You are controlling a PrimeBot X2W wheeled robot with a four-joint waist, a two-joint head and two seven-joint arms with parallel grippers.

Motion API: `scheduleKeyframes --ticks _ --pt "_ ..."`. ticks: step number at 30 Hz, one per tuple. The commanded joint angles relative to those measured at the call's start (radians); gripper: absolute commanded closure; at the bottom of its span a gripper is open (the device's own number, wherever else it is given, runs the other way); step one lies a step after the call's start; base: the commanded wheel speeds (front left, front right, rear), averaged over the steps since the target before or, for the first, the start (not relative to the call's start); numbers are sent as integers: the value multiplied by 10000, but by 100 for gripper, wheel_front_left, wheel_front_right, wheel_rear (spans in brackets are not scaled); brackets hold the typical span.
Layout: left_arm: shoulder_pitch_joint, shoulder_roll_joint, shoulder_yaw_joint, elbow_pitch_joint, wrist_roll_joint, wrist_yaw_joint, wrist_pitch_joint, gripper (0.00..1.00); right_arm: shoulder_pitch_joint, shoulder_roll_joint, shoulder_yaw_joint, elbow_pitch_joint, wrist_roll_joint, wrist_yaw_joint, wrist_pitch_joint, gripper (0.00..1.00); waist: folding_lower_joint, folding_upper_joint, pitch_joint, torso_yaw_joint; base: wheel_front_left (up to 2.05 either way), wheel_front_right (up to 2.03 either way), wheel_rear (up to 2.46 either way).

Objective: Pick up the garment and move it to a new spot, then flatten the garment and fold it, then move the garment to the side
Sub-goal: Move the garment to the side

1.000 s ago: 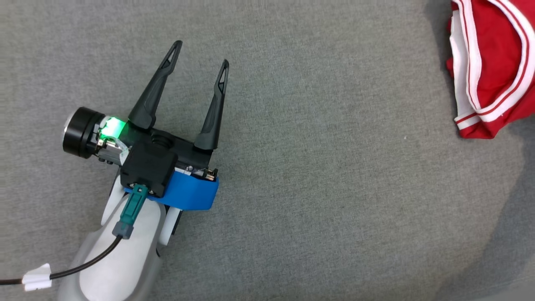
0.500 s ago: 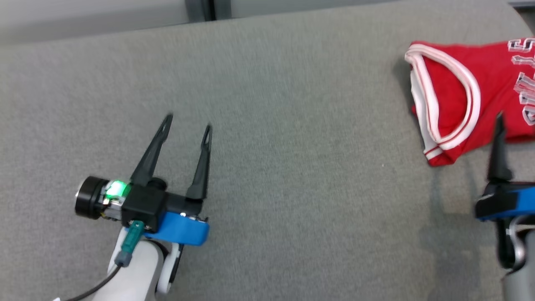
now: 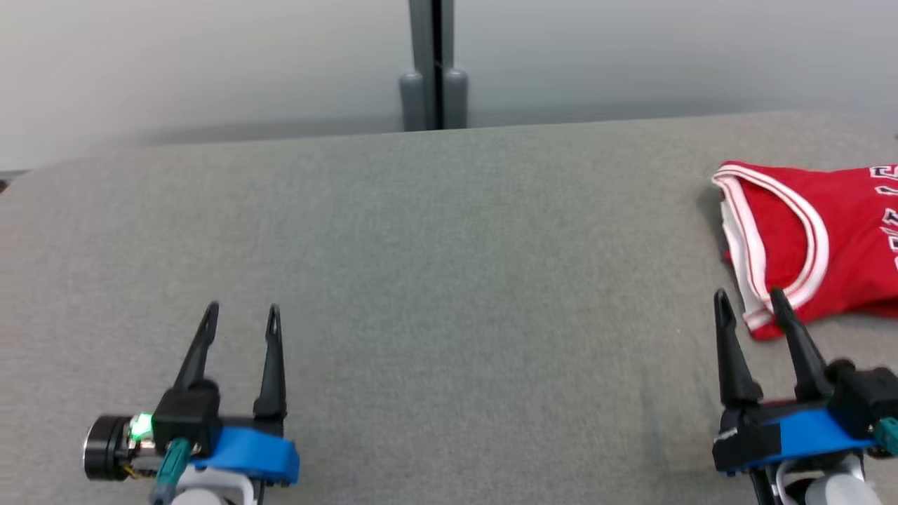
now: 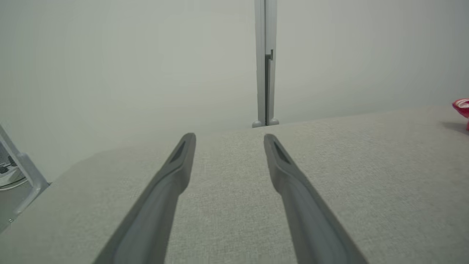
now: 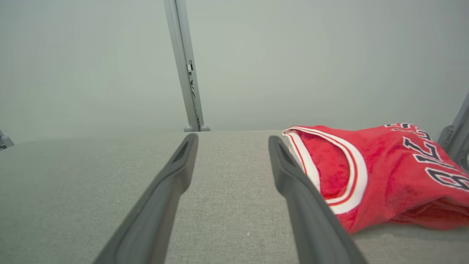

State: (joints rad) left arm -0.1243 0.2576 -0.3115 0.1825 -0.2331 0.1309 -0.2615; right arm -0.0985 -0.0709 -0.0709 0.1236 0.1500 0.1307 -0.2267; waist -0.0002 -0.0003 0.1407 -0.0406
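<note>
Two grippers, one garment, one surface. Item one: garment (image 3: 842, 224), a red sleeveless jersey with white-and-red trim at the armhole and dark-and-white lettering. It lies rumpled and partly folded over itself at the far right of the grey fabric surface (image 3: 449, 280), its right portion cut off by the edge of the head view. Item two: left gripper (image 3: 243, 309), at the lower left of the head view, fingers spread wide apart and holding nothing, pointing toward the far edge of the surface, well apart from the garment; a green light (image 3: 142, 424) glows on its body. Item three: right gripper (image 3: 748, 294), at the lower right, fingers likewise spread wide and empty. Its outer finger's tip overlaps the jersey's near trimmed corner in the head view, and in the right wrist view that finger runs just beside the garment's left edge; contact cannot be told. Backdrop: pale wall (image 3: 210, 63) with a grey vertical post (image 3: 435, 70) behind the surface's far edge.
</note>
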Motion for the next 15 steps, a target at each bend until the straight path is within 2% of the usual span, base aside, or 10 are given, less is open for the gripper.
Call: scheduleKeyframes --ticks 1,7,15 --pt "185 88 106 100 -98 75 -36 0 302 15 0 -149 40 2 114 0 2 3 -138 189 0 0 0" --pt "672 209 318 335 -426 -30 -40 0 1042 157 -37 -616 18 2 502 0 2 3 -701 645 0 0 0" --pt "1193 262 177 629 -663 -254 -9 0 1989 201 -179 -1098 147 2 988 0 2 3 -1312 612 0 0 0"
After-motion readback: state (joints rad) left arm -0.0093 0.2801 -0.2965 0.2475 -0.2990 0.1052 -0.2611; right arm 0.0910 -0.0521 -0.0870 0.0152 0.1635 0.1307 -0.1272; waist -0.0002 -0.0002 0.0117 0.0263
